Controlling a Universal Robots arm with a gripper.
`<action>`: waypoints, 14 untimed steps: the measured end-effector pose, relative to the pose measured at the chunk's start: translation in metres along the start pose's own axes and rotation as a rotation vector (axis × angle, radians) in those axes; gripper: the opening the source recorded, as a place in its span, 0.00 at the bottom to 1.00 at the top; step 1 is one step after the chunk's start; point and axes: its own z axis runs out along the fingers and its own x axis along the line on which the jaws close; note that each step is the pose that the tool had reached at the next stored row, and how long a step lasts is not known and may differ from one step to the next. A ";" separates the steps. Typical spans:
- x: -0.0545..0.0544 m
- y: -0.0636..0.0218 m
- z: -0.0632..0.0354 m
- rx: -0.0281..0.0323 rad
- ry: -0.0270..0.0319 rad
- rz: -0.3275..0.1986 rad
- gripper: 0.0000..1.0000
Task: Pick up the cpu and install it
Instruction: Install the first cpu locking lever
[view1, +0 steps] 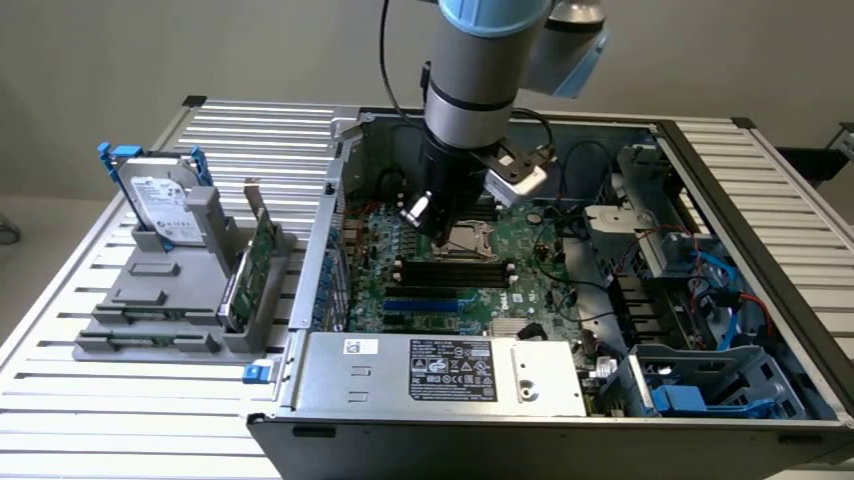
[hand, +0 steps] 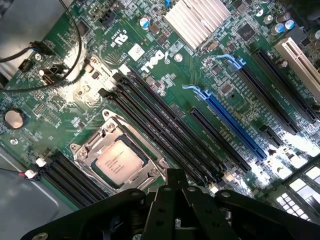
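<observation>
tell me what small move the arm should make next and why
Probably a short straight lift away from the board. The small square silvery cpu already lies flat inside its metal-framed socket on the green motherboard, and the black pincer is shut just above it with nothing visibly held. Rising straight should keep it clear of the black memory slots beside the socket.

We count one cpu (hand: 119, 163) just beside the pincer (hand: 175, 176), eight black memory slots (hand: 165, 131), one hard drive (view1: 166, 208) well apart from it.
</observation>
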 end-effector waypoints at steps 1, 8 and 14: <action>-0.001 -0.0004 0.0011 0.0008 -0.0010 0.000 0.11; -0.003 -0.0019 0.0070 0.0028 0.0002 0.001 0.11; -0.008 -0.0057 0.0144 0.0046 0.0030 0.007 0.11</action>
